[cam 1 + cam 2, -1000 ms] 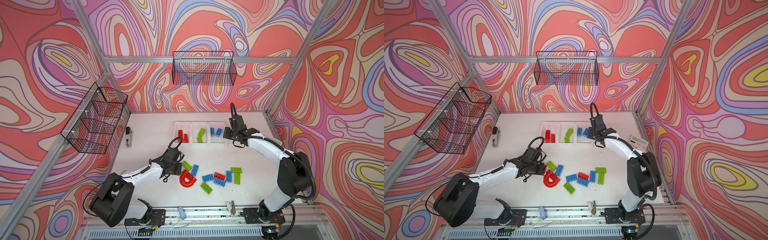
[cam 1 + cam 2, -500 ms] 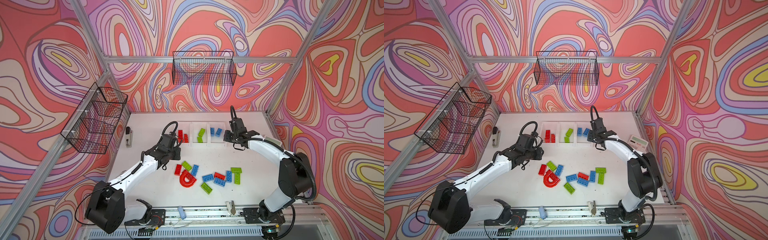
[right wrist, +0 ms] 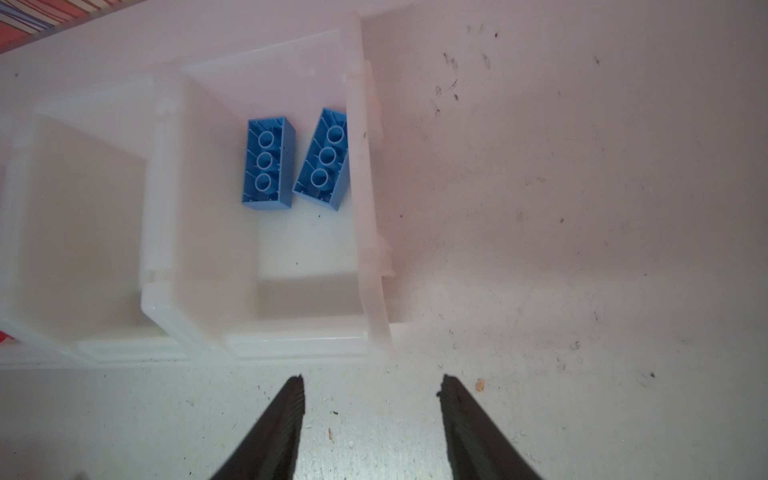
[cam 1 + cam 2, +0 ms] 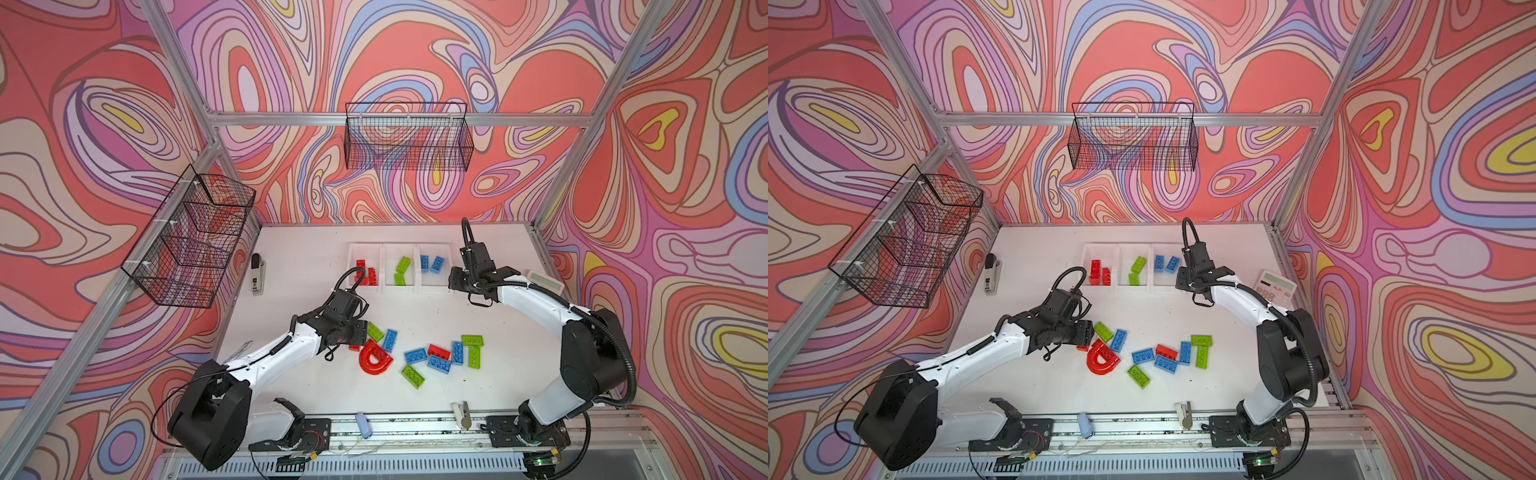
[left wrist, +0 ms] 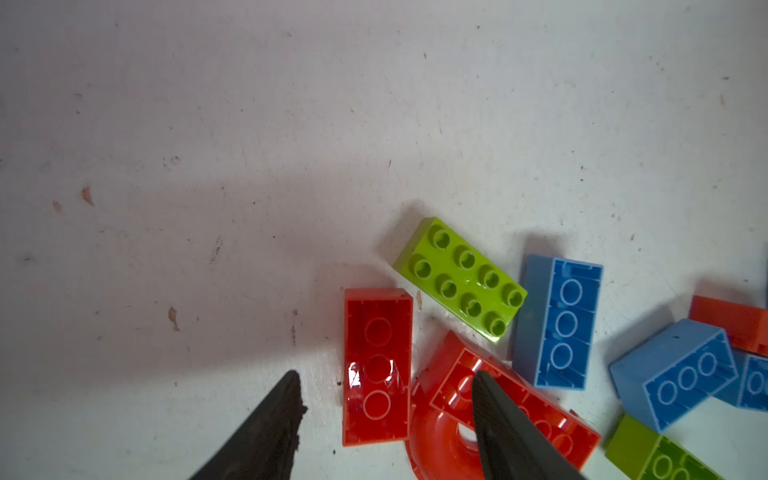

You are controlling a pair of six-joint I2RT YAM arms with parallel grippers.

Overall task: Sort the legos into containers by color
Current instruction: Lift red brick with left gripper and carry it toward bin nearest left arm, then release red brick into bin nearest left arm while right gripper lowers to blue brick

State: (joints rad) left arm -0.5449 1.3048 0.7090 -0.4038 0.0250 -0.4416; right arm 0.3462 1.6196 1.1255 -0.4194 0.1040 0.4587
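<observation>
- Left wrist view: the left gripper (image 5: 386,399) hangs with jaws apart and empty. They straddle a red brick (image 5: 376,365) that lies hollow side up, and one finger (image 5: 498,419) overlaps another red brick (image 5: 440,444) just beside it.
- The brick looks hard, light and glossy. It should not give under a squeeze, but it could skid or slip. Its two long side walls seem the best hold.
- The loose legos (image 4: 439,352), red, green and blue, lie mid-worktop, toward the front edge.
- The bins (image 4: 392,252) stand in a row near the back edge. Red bricks are in the end one on the left arm's side, two green in the middle, and two blue bricks (image 3: 266,162) in the last.
- The right gripper (image 3: 372,399) has its jaws apart and holds nothing. It is over bare worktop, just in front of the blue bin's corner.
</observation>
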